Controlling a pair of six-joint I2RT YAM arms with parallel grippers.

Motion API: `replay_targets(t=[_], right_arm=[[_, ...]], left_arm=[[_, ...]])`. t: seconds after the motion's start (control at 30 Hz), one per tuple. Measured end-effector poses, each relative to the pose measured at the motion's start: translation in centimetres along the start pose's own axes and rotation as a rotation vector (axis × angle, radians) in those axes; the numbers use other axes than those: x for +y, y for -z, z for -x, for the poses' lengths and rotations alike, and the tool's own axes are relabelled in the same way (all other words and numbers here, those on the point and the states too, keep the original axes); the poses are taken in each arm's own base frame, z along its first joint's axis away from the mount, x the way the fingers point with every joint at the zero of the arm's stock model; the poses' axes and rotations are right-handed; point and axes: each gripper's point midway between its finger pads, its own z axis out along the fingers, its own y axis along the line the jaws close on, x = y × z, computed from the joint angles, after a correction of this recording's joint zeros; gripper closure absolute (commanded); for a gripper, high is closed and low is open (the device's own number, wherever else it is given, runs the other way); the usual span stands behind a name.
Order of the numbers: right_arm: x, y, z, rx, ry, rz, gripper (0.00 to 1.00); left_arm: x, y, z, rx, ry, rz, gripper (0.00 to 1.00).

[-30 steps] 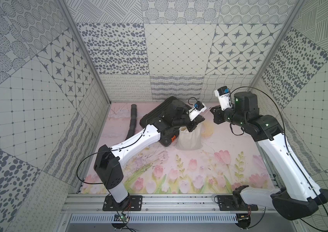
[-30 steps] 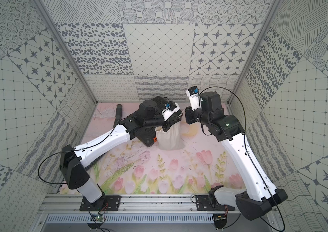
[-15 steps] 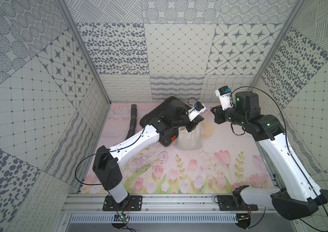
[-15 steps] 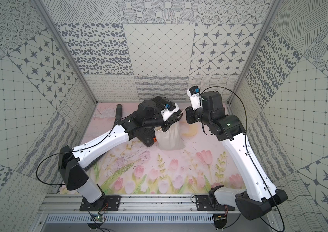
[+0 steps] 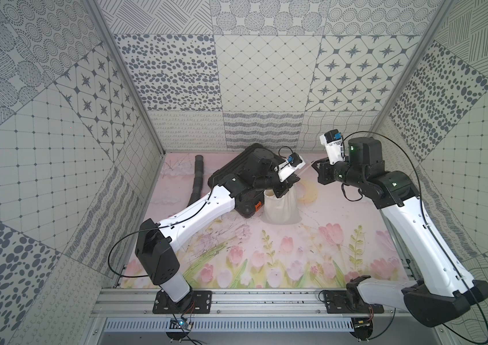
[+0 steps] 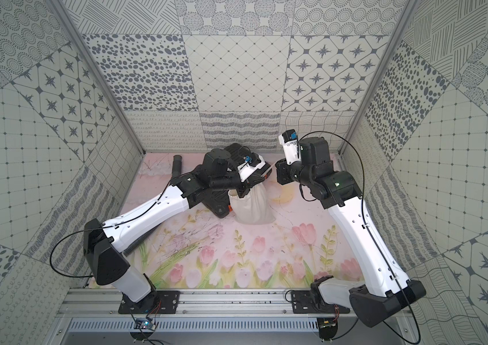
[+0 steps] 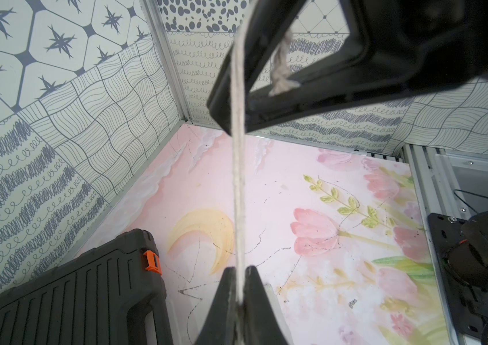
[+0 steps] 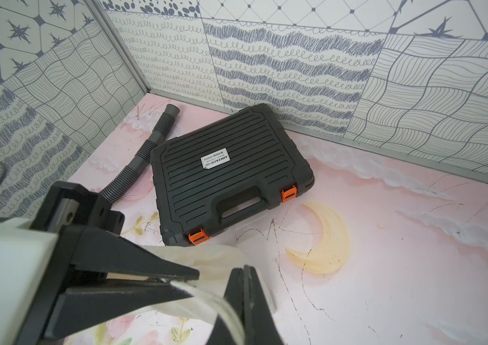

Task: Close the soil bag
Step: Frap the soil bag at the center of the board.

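Back-centre on the mat (image 5: 326, 239), the soil bag (image 5: 281, 209) sits just beside the black case (image 8: 236, 185), at its latch edge. Left gripper (image 7: 238, 286) is over the bag mouth, jaws pinching the cord (image 7: 238, 194). Right gripper (image 8: 244, 283) is clamped on the same taut cord. Open mat in front and rightward, back wall close behind.

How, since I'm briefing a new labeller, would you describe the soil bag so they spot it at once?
Start at the pink floral mat, then find the black ribbed case near the back wall. The soil bag stands beside the case's orange-latched edge: the only soft, off-white cloth thing there.
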Motion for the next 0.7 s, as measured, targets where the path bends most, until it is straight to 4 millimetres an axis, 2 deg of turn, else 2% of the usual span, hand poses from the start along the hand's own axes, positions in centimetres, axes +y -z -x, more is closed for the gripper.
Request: replay_targets(t=[0.23, 0.4, 0.53, 0.7], right_arm=[[0.1, 0.1, -0.1, 0.002, -0.03, 0.017, 1.0], [1.2, 1.3, 1.1, -0.007, -0.05, 0.066, 1.0], [1.6, 1.8, 2.0, -0.009, -0.069, 0.081, 1.0], [1.8, 2.6, 3.6, -0.053, -0.072, 0.085, 1.0]], left_arm=[[-0.1, 0.2, -0.5, 0.035, 0.011, -0.006, 0.93], [0.2, 0.2, 0.4, 0.02, 0.004, 0.011, 0.92], [0.9, 0.3, 1.0, 0.016, -0.011, 0.048, 0.87], [1.4, 0.4, -0.1, 0.067, -0.019, 0.086, 0.88]])
